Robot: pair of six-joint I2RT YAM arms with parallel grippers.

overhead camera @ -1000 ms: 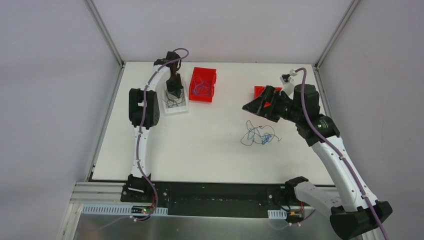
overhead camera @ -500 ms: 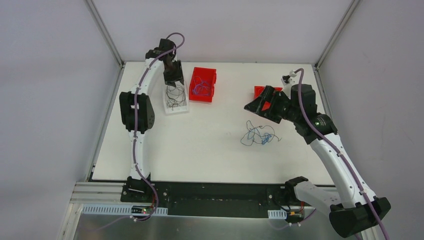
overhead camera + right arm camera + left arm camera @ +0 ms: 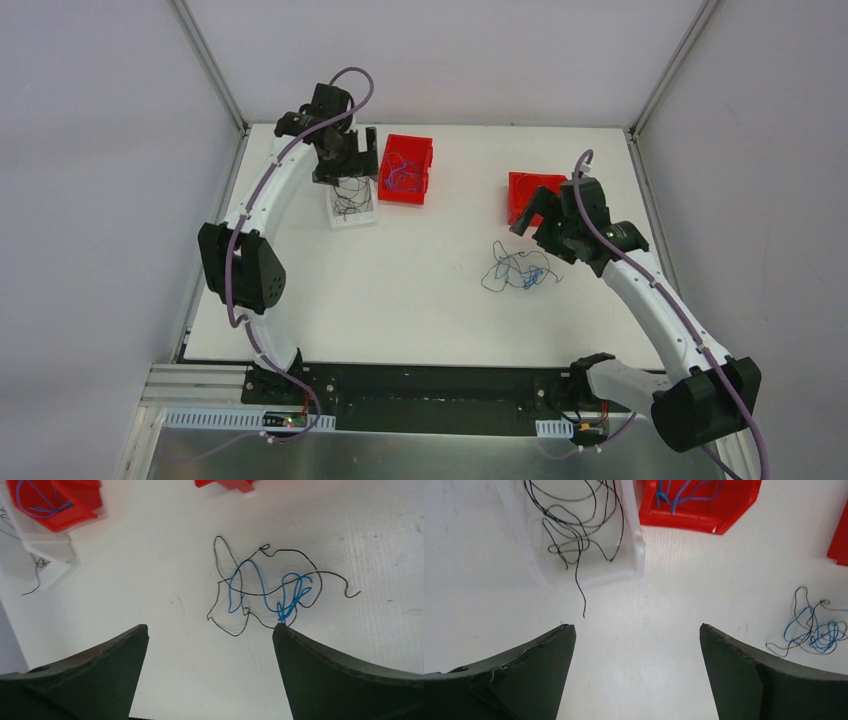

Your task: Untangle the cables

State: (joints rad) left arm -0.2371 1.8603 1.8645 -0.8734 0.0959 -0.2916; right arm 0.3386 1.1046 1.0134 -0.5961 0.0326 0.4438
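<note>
A loose tangle of blue and black cables (image 3: 518,270) lies on the white table right of centre; the same tangle (image 3: 270,590) sits just ahead of my right gripper (image 3: 210,626), whose open jaws hold nothing, the right fingertip (image 3: 278,628) level with the lowest blue loop. From above, the right gripper (image 3: 540,222) hovers just up and right of the tangle. My left gripper (image 3: 346,162) is open and empty over the far end of a white tray (image 3: 366,217). Black cables (image 3: 574,525) lie in that tray, ahead of the left gripper (image 3: 634,626), and one strand trails over its rim.
A red bin (image 3: 406,190) holding blue wires stands right of the white tray. A second red bin (image 3: 528,186) sits ahead of the right gripper. Metal frame posts and white walls enclose the table on three sides.
My left gripper has opened and lifted back from the white tray, leaving black wire in it. The right arm has swung down and nearer the tangle.
</note>
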